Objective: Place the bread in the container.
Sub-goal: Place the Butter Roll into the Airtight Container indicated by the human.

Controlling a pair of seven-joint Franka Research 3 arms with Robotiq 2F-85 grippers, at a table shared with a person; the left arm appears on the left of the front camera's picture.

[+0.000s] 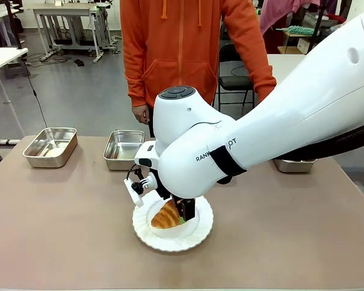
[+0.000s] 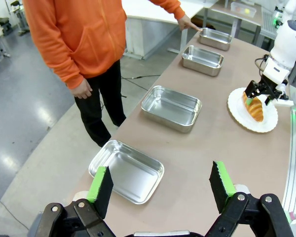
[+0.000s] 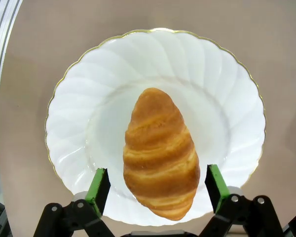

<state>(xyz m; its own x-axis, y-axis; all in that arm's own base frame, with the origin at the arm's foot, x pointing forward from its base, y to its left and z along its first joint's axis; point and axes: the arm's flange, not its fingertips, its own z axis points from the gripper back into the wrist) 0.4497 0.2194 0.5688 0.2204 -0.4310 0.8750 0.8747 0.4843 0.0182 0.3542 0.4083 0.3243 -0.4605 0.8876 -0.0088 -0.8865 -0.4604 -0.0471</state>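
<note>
The bread [image 3: 160,153], a golden-brown croissant, lies on a white scalloped plate [image 3: 222,89]. My right gripper [image 3: 157,183] hangs open just above it, one green pad on each side of the croissant's near end with a small gap to each. From the front, the same gripper [image 1: 175,217] stands over the bread [image 1: 164,218]. Several alike steel containers line the far edge, including a near one [image 2: 127,170] and a far one [image 2: 215,38], where a person's hand [image 2: 190,23] touches the rim. My left gripper [image 2: 160,185] is open and empty above the table.
Two steel trays [image 1: 50,145] [image 1: 122,148] stand at the back left, and another [image 1: 294,165] peeks from behind my right arm. A person in an orange hoodie [image 1: 182,48] stands at the far side. Bare tabletop [image 1: 60,230] lies left of the plate.
</note>
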